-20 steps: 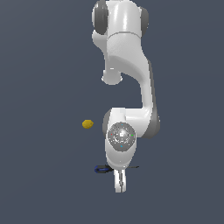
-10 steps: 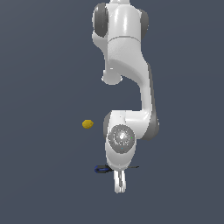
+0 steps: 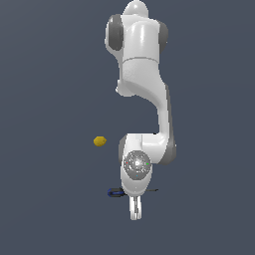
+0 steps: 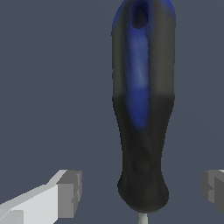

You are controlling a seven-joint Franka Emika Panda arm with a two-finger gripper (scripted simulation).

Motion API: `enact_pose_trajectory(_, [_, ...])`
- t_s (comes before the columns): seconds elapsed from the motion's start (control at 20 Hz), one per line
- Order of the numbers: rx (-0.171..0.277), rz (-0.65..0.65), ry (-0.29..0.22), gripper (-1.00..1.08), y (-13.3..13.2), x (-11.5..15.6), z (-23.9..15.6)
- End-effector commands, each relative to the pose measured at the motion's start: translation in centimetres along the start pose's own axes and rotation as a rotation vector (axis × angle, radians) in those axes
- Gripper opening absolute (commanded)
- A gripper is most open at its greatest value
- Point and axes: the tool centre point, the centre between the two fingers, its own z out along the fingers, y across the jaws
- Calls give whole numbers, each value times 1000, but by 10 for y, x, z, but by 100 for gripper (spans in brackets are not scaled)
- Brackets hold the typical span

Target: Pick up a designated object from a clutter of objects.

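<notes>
Screwdriver [image 4: 142, 109] lies flat on the tabletop [image 3: 50, 74], well in from its edges, handle between the spread, empty claw [image 4: 142, 190] fingers; best to sink lower, centre on the handle's narrow waist, then close squarely.

Screwdriver [image 4: 142, 113]: slim, blue-and-black handle, thin shaft. Lies flat on surface [image 3: 50, 209], handle toward exterior view's left, middle hidden behind arm. Lemon-like ball [image 3: 99, 141]: yellow, well apart from screwdriver.
</notes>
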Motion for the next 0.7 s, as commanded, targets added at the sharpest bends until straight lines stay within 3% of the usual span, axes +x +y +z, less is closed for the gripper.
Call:
enact_pose_trajectory(0.0, [2, 0, 0, 100, -2, 0, 0])
enact_pose_trajectory(0.05, [2, 0, 0, 100, -2, 0, 0])
enact_pose_trajectory(0.1, [2, 0, 0, -100, -2, 0, 0])
enact_pose_trajectory(0.65, [2, 0, 0, -100, -1, 0, 0])
